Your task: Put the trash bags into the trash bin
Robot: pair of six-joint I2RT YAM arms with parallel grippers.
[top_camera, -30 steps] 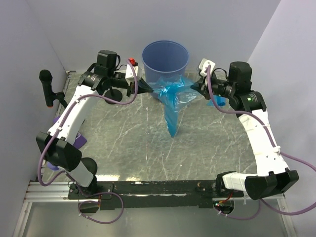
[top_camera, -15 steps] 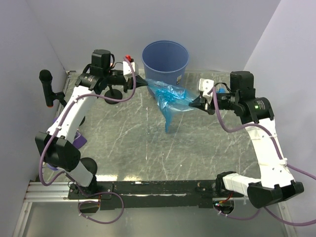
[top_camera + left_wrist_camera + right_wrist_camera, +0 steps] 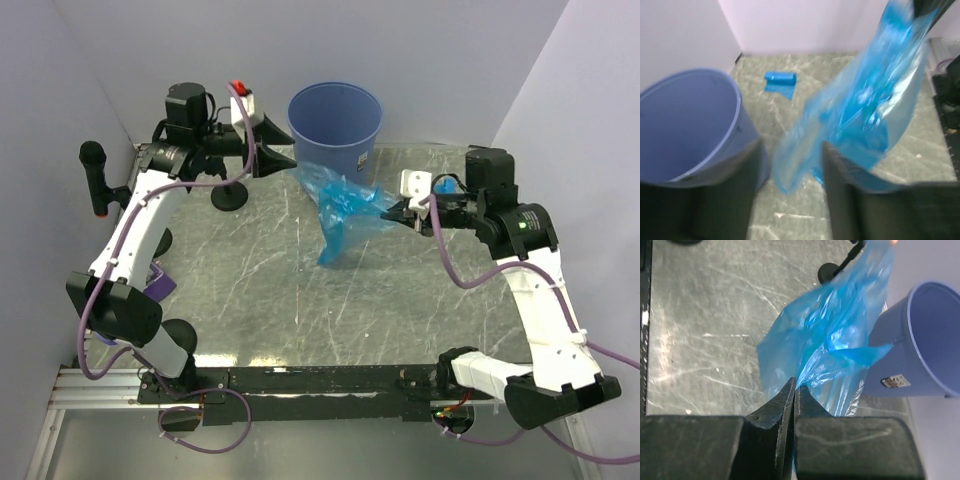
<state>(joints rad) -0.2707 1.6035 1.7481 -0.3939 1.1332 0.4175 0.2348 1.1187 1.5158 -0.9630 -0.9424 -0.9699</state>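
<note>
Right hand (image 3: 794, 386) fingers together, pinched on the thin translucent bright-blue film bag (image 3: 345, 208). Left hand (image 3: 791, 150) fingers apart, film edge sitting in the gap. Bag is slung between both hands over the grey marbled bench (image 3: 250, 290), just beside the round rigid medium-blue plastic bin (image 3: 335, 118), not in it. Small rolled blue film packet (image 3: 780, 80) lies on the bench.

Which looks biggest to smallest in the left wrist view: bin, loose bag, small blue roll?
1-2, unsure: loose bag and bin look about equal. The bag hangs nearer the camera, and the bin is cut off by the frame.
3: small blue roll, clearly smallest, lying farther back.
</note>
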